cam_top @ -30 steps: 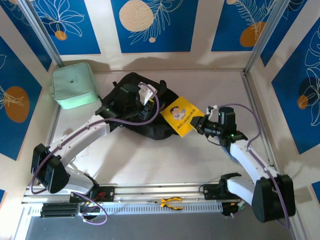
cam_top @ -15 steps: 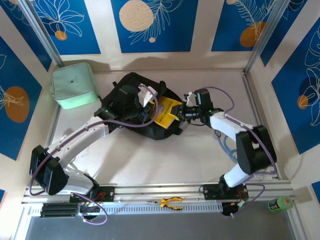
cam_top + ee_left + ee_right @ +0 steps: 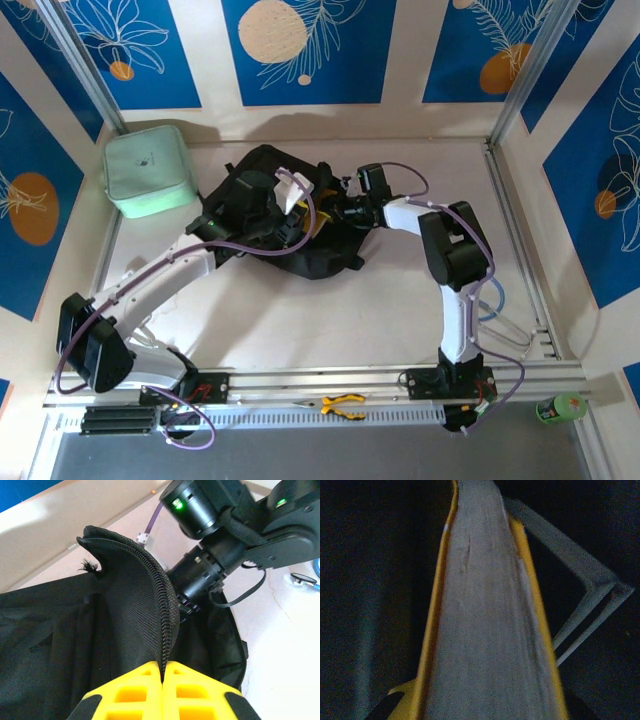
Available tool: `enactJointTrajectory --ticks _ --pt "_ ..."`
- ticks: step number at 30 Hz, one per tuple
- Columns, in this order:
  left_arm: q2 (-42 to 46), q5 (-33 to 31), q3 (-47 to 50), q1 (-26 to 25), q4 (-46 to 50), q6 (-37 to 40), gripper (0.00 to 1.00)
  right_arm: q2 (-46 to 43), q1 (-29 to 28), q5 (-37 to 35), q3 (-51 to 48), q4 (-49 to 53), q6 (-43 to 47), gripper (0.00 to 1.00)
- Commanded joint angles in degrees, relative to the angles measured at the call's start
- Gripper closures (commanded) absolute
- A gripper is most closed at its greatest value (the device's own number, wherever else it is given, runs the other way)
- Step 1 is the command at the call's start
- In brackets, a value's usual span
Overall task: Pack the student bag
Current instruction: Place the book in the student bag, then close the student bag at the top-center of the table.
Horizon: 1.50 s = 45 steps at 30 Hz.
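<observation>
**Top view.** The bag [image 3: 262, 170] lies at the far middle of the table [image 3: 330, 310], black, with its opening facing right. The left arm reaches from the near left corner to the bag. The left gripper [image 3: 292, 226] is over the bag's middle, at the edge of the opening. The right arm rises from the near right and bends left. The right gripper [image 3: 340, 212] is at the bag's right side, pushed into the opening. From this view the finger state of either gripper cannot be told. A mint case [image 3: 148, 172] sits in the far left corner, apart from the bag. Yellow-handled pliers [image 3: 343, 403] lie on the near rail. A green bottle [image 3: 558, 407] is at the near right.

**Left wrist.** The two yellow fingers [image 3: 135, 697] are pressed together on the bag's zip edge, pinching the fabric and holding the flap raised. The zip runs up from the fingers in an arch. Beyond the flap, the black wrist of the right arm [image 3: 210, 565] points down into the bag.

**Right wrist.** The view is dark, with black fabric on all sides. A book [image 3: 485, 605] is seen edge-on, its grey page block between yellow covers. It runs away from the camera. The right gripper's fingers [image 3: 402, 695] sit on either side of its near end, clamping it.
</observation>
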<state>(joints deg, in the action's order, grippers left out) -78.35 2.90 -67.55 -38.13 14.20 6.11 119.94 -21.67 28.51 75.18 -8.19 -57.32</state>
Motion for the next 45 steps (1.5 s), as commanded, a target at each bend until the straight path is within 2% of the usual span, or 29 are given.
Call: enactJointTrajectory --ticks 1,5,10,13,15,20,29,33,40,45 --pt "2.3 0.6 -0.3 0.2 -3.5 0.7 1.0 2.8 -0.8 -1.6 1.5 0.7 -0.5 1.0" --pt "2.0 0.7 -0.4 0.2 -3.6 0.7 1.0 1.5 -0.7 -2.2 0.4 0.7 -1.1 0.9" --pt "1.5 0.9 -0.4 0.3 -3.9 0.4 1.0 -5.5 0.1 -5.6 -3.8 3.9 0.2 0.64" --pt "1.1 1.4 -0.4 0.2 -4.2 0.2 1.0 -9.6 0.1 -10.5 -6.7 8.1 2.5 0.49" --pt "0.8 1.6 -0.4 0.2 -4.3 0.1 1.0 -10.8 -0.3 -13.4 -7.4 11.4 3.9 0.47" --pt "0.2 1.8 -0.4 0.2 -4.6 0.1 1.0 -10.0 -1.4 -13.8 -8.6 11.5 3.7 0.52" --pt "0.2 3.1 -0.9 0.2 -3.1 -0.4 1.0 -5.5 -3.7 -15.6 -3.2 12.3 5.4 0.78" --pt "-0.1 3.5 -0.8 0.2 -2.4 -0.7 1.0 -3.1 -4.5 -13.9 -0.5 9.7 5.0 0.86" --pt "-0.3 3.5 -0.7 0.2 -2.9 -1.2 1.0 0.6 -4.6 -9.9 0.8 1.9 -0.8 0.87" --pt "-0.6 3.4 -0.6 0.2 -2.6 -1.2 1.0 -4.8 -3.1 -10.0 -3.9 -0.4 -1.0 0.82"
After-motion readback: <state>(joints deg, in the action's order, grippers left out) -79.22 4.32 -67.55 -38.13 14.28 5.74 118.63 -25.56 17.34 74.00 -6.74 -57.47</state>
